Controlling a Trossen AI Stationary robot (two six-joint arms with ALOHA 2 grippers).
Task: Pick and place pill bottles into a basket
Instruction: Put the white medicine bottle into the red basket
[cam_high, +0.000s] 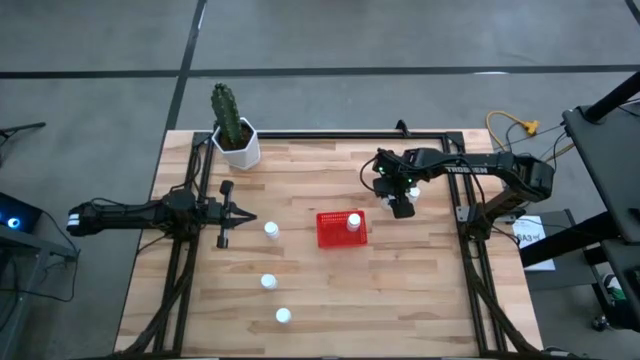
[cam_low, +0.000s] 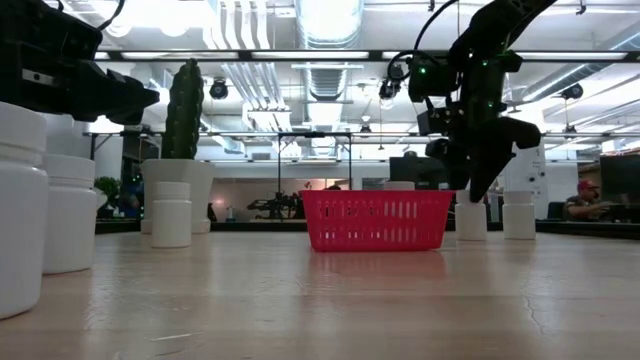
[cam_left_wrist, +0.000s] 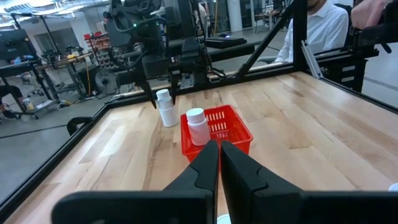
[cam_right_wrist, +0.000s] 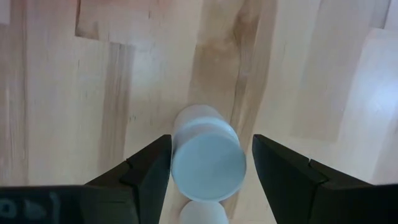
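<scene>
My right gripper (cam_right_wrist: 211, 149) points down over the table's far right part, open, with one finger on each side of an upright white pill bottle (cam_right_wrist: 208, 158). I see no touch. A second bottle (cam_right_wrist: 202, 213) stands right beside it. The red basket (cam_high: 335, 232) sits mid-table with one bottle (cam_high: 354, 222) in it. Three more bottles (cam_high: 271, 230), (cam_high: 268, 282), (cam_high: 283, 316) stand on the wood left of the basket. My left gripper (cam_high: 246, 215) waits shut at the table's left, pointing level toward the basket (cam_left_wrist: 233, 124).
A cactus in a white pot (cam_high: 235, 140) stands at the far left corner. Black frame rails (cam_high: 465, 230) run along the table's left, right and far sides. A person in a white shirt (cam_left_wrist: 317, 25) sits beyond the table. Bare wood lies at the near right.
</scene>
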